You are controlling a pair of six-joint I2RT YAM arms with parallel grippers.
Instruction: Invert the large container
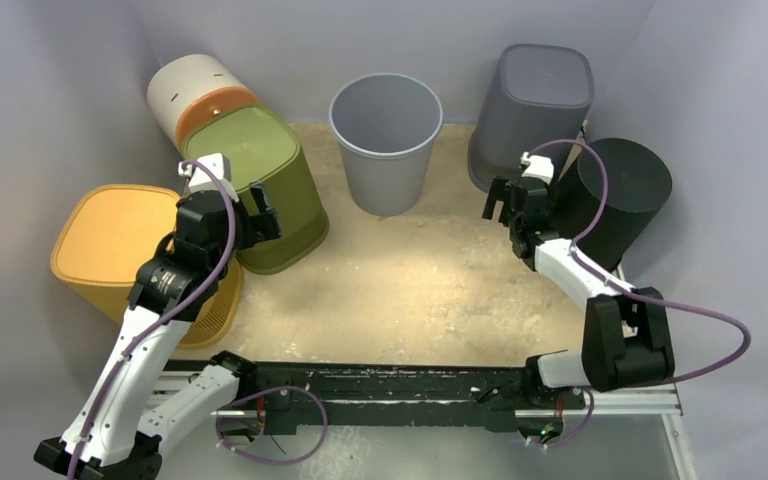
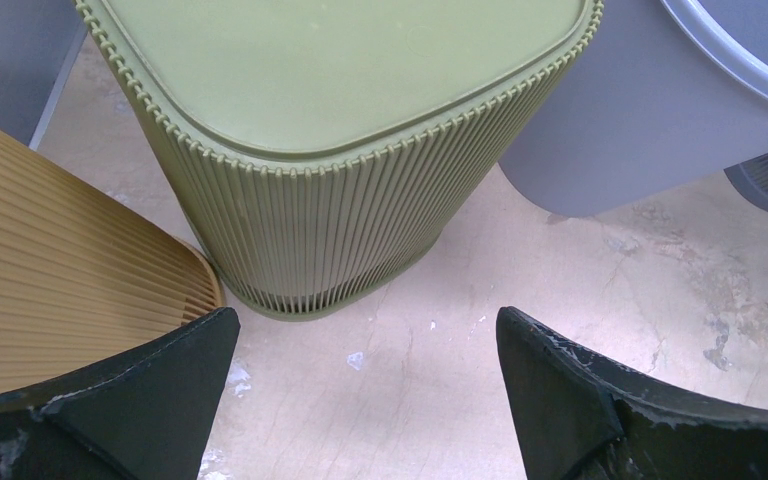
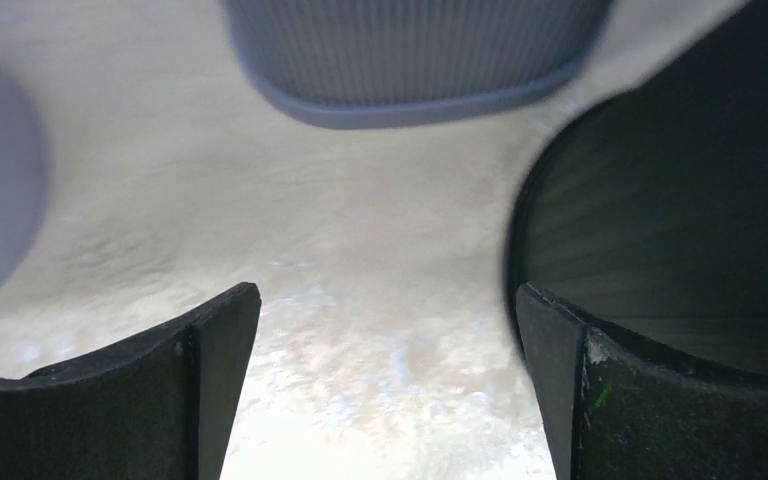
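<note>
A sandy, scuffed counter (image 1: pixel 430 280) lies between pale grey walls, seen from above. The olive-green ribbed bin (image 1: pixel 260 175) stands at the far left of the counter with its closed, flat base turned upward and its rim down on the surface. It is tall and round-cornered, with fine vertical ribs. Its near left side sits just beside a yellow ribbed bin (image 1: pixel 110 240), and a white cylinder with an orange band (image 1: pixel 195 90) is behind it. The left arm reaches up from the near left corner, bent at the elbow. The left gripper (image 1: pixel 265 215) is close to the green bin's near side, apart from it. The right arm bends in from the near right corner. The right gripper (image 1: pixel 500 200) hangs between a dark grey bin (image 1: pixel 535 100) and a black cylinder (image 1: pixel 620 190). An open grey bucket (image 1: pixel 385 150) stands at the far middle.

From the left wrist, the jaws stand wide and hold nothing. The green bin fills the view ahead of them, and bare counter lies between.

From the right wrist, the jaws are spread fully over bare counter and empty. The black cylinder is just beside the right-hand finger (image 3: pixel 660 400).
</note>
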